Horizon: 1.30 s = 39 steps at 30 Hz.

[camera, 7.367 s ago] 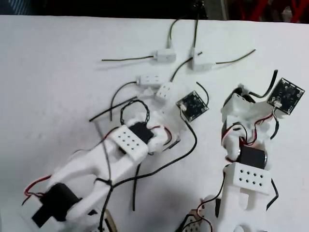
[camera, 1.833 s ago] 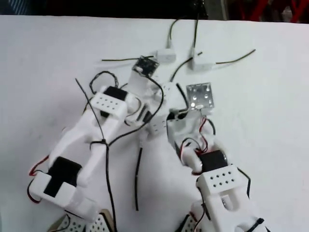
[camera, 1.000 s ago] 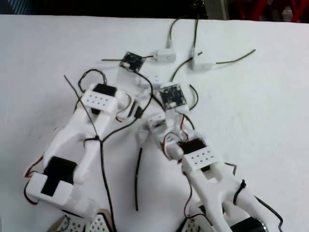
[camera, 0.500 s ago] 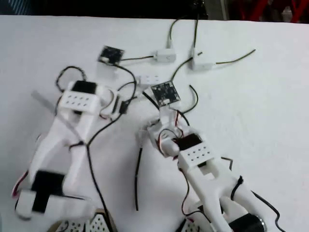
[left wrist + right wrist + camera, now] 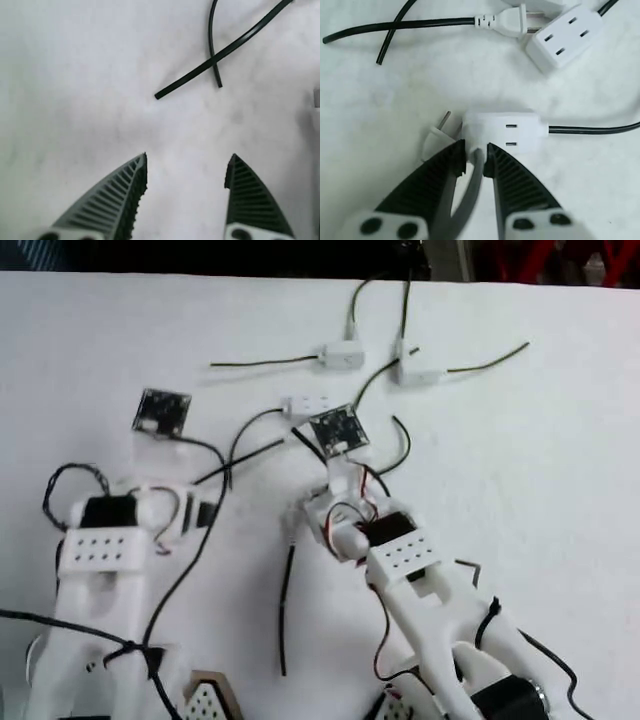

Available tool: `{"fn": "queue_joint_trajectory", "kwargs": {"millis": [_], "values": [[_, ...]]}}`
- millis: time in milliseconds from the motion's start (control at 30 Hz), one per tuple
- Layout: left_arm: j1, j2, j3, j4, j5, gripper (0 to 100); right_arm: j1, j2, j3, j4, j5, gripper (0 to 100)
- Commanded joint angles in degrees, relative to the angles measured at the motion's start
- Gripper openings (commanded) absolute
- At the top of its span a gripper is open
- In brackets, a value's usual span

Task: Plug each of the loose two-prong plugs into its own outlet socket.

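- Counter (image 5: pixel 560 490), white and flat: the high view shows two white socket blocks (image 5: pixel 342 356) with thin cords near its far edge, well apart from both arms.
- Left pincer (image 5: pixel 188 156): jaws spread wide over bare counter, with two crossed black cords (image 5: pixel 220 52) lying ahead.
- Right pincer (image 5: pixel 476 144): fingers nearly together, clamped on the tail of the small white two-prong plug (image 5: pixel 436 140).
- The right wrist view shows another plug's bare, tilted prongs just beside the white two-slot outlet socket (image 5: pixel 502 132), outside it.

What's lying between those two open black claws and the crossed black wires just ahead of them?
Nothing. In the left wrist view, the stretch between the left gripper and the crossed black wires is bare white table.
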Motion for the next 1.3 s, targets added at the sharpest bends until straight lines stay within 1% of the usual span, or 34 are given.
{"fn": "queue_joint_trajectory", "kwargs": {"millis": [0,67,167,267,333,500,700,767,933,1167,1267], "values": [[-2.8,-2.5,2.6,-1.3,-4.1,26,0.1,0.0,-2.7,0.7,2.5,1.7],[-2.9,-2.5,4.0,-1.8,-4.6,26,0.1,0.0,-2.7,0.7,2.6,1.7],[-2.9,-2.5,7.6,-5.9,-4.6,26,0.1,0.0,-2.7,0.7,2.7,1.7],[-2.9,-2.5,11.0,-9.9,-4.6,26,0.1,0.1,-3.7,3.1,3.8,1.7],[-2.9,-2.6,12.1,-10.7,-4.6,26,0.2,0.1,-4.8,5.0,4.8,1.7],[-2.9,-2.9,12.8,-10.7,-4.7,26,0.2,0.7,-5.9,5.4,5.0,1.7],[-3.0,-2.6,12.9,-10.6,-4.7,26,0.6,9.7,-8.5,3.8,5.0,1.7],[-4.0,-2.6,12.9,-10.6,-6.1,26,1.4,12.4,-10.3,4.1,4.9,1.7],[-5.1,-2.6,12.9,-10.6,-6.9,26,1.9,14.5,-11.7,4.5,4.7,1.7],[-5.1,-2.6,12.9,-10.6,-6.9,26,1.6,16.1,-19.6,15.7,4.7,1.7],[-5.1,-2.6,12.9,-10.6,-6.9,26,1.5,19.7,-22.2,16.5,4.7,1.7]]}}
